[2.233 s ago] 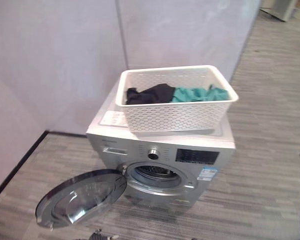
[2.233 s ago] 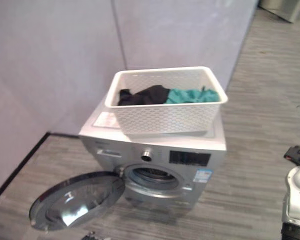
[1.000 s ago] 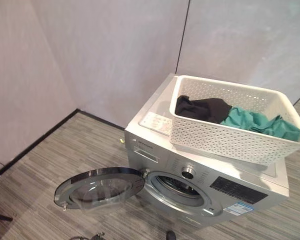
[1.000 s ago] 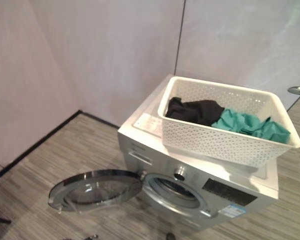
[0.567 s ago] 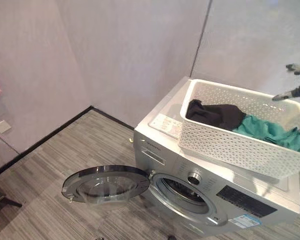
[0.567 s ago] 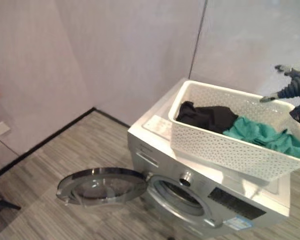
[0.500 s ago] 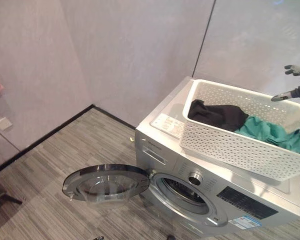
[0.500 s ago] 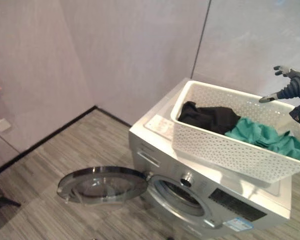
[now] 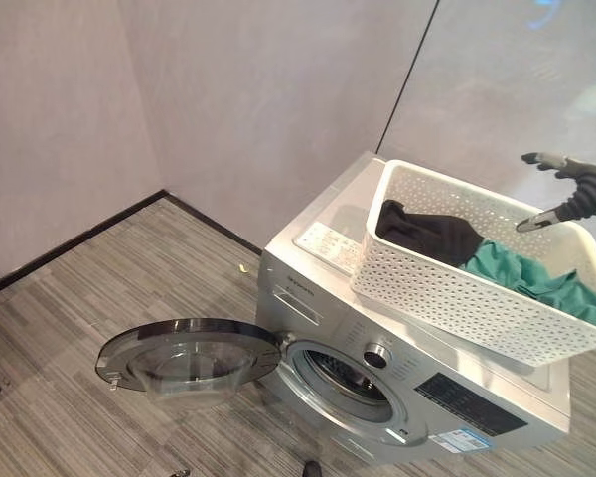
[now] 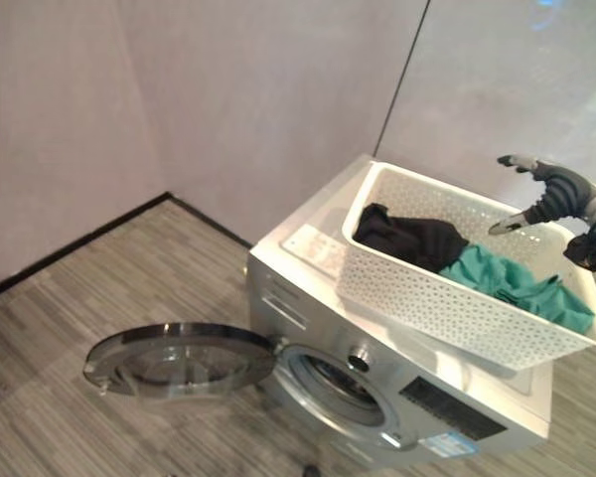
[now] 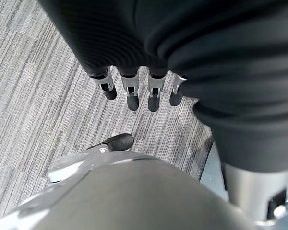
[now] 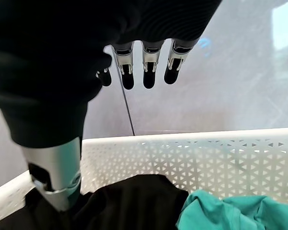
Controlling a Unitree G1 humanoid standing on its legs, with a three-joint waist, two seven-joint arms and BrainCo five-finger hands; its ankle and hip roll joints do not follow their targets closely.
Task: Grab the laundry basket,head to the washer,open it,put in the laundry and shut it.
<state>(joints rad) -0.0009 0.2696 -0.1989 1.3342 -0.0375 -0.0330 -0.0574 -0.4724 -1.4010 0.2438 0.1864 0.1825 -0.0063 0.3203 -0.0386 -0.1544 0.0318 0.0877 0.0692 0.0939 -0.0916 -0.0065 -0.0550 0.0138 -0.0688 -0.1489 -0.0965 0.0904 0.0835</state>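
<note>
Left eye view first: the white laundry basket (image 9: 447, 288) sits on top of the washer (image 9: 308, 298), skewed, with its base behind the front edge. Inside lie a black garment (image 9: 425, 235) and a teal garment (image 9: 536, 280). The washer door (image 9: 184, 353) is swung wide open, leaving the drum opening (image 9: 340, 376) clear. The right hand (image 9: 574, 191) hangs above the basket's far rim, fingers loosely spread, holding nothing.

Right eye view — same layout. The basket's base rests on the machine's top from here too. If the hand drags at the clothes or bumps the rim, I'd worry the whole basket slides or tips off the front.

Left wrist view: the left hand (image 11: 134, 91) hangs down over the grey floor (image 11: 43, 96), fingers straight and relaxed, empty. It is nowhere near the basket, so nothing steadies it.

Right wrist view: the right hand's fingers (image 12: 151, 67) point out above the basket's back wall (image 12: 206, 158), open, with the black and teal clothes below and not yet touched. The two pieces lie bunched against each other — a grab could catch just one, or trail cloth over the rim and drop it on the floor before reaching the drum.
</note>
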